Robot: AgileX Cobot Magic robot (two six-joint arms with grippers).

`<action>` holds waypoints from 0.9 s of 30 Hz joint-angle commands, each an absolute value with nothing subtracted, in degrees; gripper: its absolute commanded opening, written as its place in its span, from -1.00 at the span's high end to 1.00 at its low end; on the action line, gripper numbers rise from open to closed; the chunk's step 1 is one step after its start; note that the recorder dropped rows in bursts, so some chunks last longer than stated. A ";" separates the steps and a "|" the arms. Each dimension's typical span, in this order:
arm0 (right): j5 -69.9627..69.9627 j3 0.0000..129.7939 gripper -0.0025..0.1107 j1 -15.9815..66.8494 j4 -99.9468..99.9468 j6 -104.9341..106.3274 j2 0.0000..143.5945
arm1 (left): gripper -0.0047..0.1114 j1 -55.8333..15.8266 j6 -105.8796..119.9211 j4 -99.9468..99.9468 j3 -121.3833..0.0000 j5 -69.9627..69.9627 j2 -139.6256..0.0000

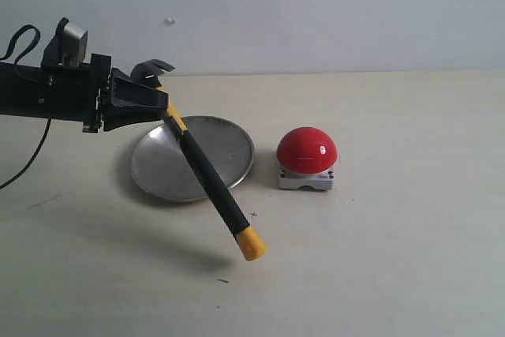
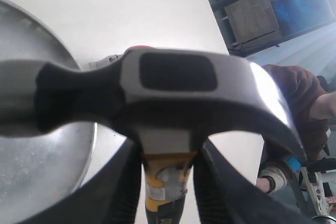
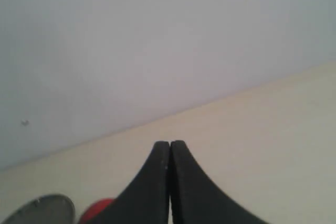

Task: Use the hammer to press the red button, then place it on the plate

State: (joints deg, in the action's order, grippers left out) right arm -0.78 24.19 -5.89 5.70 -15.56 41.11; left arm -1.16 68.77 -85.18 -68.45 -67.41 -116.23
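My left gripper (image 1: 162, 108) is shut on the hammer (image 1: 207, 175) just below its dark head, holding it in the air. The black handle slants down to the right over the plate (image 1: 162, 170), its yellow end hanging in front of the plate's rim. In the left wrist view the hammer (image 2: 168, 85) head fills the frame, the yellow neck clamped between the fingers (image 2: 121, 182). The red button (image 1: 307, 150) sits on its grey base right of the plate, apart from the hammer. My right gripper (image 3: 170, 145) is shut with nothing in it; it is out of the exterior view.
The light table (image 1: 394, 258) stretches in front and to the right of the button. A pale wall stands behind. A black cable (image 1: 24, 165) loops down at the far left. In the left wrist view a person and furniture show beyond the table.
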 commanded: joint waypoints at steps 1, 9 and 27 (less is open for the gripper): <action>-7.62 26.90 0.96 -5.67 5.00 -11.18 47.13 | 0.92 -1.27 68.91 -87.69 -68.63 -69.96 -114.89; -31.37 41.82 0.84 -2.54 14.17 6.36 63.55 | 0.92 -1.27 68.79 -87.68 -68.63 -69.96 -114.89; -56.33 63.44 0.96 15.86 0.00 -0.69 82.16 | 0.92 -1.27 67.22 -90.65 -64.61 -69.96 -114.89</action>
